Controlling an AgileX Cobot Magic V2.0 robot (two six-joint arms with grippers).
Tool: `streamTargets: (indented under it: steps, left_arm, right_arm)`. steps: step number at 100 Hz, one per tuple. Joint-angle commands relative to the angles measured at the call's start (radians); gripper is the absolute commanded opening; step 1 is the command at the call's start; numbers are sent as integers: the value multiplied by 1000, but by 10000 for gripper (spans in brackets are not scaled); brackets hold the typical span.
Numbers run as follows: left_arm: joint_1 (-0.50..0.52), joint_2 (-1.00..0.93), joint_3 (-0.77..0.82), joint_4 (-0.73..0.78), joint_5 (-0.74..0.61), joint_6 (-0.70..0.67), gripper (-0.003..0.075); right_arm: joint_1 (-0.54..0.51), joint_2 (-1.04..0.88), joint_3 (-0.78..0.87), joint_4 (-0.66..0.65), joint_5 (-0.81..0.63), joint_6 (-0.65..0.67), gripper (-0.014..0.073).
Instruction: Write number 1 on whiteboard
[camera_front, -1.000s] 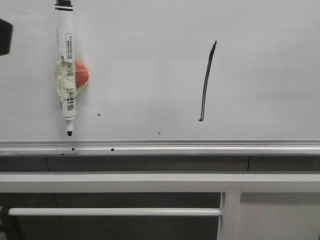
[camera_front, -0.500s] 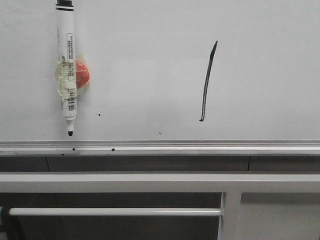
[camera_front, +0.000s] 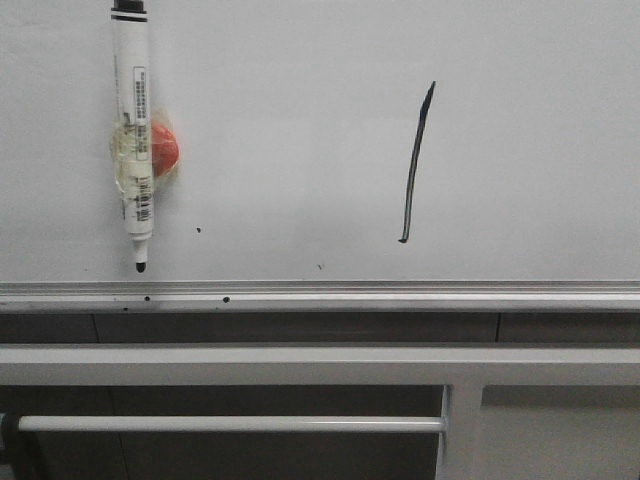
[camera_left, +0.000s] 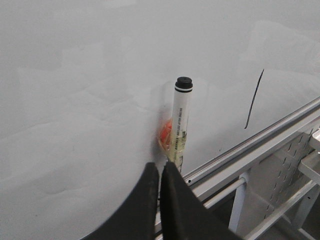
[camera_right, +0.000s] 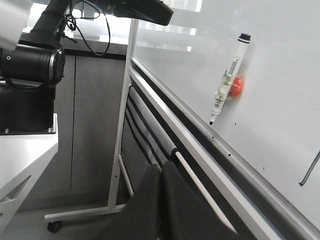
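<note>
Front view lacks both arms' closed jaws.

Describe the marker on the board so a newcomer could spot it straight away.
Start with the whiteboard above its silver rail. On the board's left side, well left of the number 1, the marker hangs upright, uncapped tip down. It is the only white tube there, taped to a red magnet, unlike the flat black stroke and specks.

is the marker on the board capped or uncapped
Uncapped. The marker hangs tip-down on the whiteboard, its bare black nib showing at the bottom, with no cap over it.
</note>
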Motion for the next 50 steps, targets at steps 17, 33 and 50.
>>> streamTargets:
  steps: [17,33,50]
  left_arm:
    - [-8,8,-22,68,-73,-2,-20]
    - [-1,-13,-22,95,-1,-8,-20]
    - [246,-30,-22,201,366,-8,-20]
  right_arm:
    - [-5,16,22,-1,-74,0,-64]
    - [-5,16,22,-1,-74,0,-64]
    - [-5,16,22,-1,-74,0,-64]
